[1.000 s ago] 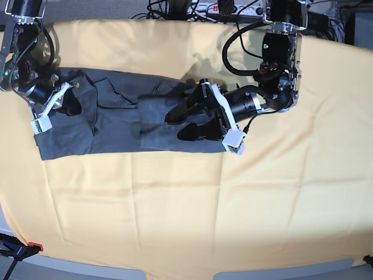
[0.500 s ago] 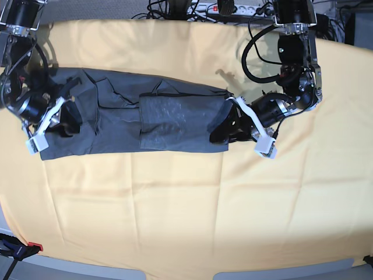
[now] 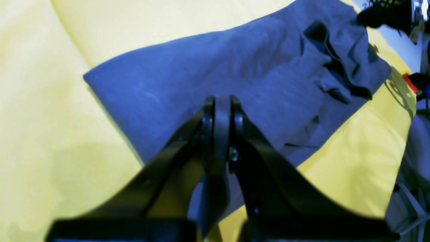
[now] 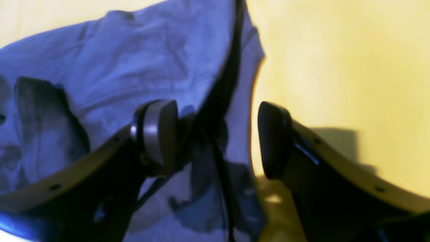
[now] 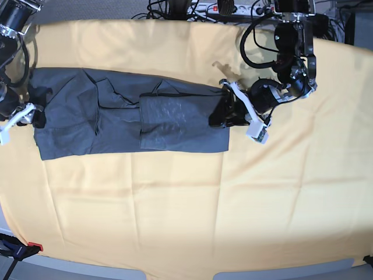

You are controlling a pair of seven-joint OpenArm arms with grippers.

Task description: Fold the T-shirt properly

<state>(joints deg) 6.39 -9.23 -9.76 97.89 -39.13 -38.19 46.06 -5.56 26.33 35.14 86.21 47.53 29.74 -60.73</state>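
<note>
The dark blue-grey T-shirt (image 5: 128,116) lies as a long folded strip across the yellow cloth (image 5: 175,204). My left gripper (image 5: 220,116) is at the strip's right end. In the left wrist view its fingers (image 3: 218,101) are pressed together above the flat shirt (image 3: 235,67); I cannot see cloth pinched between them. My right gripper (image 5: 38,116) is at the strip's left end. In the right wrist view it (image 4: 215,137) is open, straddling the shirt's (image 4: 134,50) edge and a dark hem line, with one pad (image 4: 158,134) over the cloth and the other over the yellow.
Cables and a power strip (image 5: 221,9) run along the table's back edge. A red-tipped clamp (image 5: 32,246) sits at the front left corner. The yellow cloth covers the table down to its rounded front edge.
My left gripper was open over the shirt's right half, pulled out to the right and shut, and now sits at the right end. My right gripper moved left off the shirt to its left edge.
</note>
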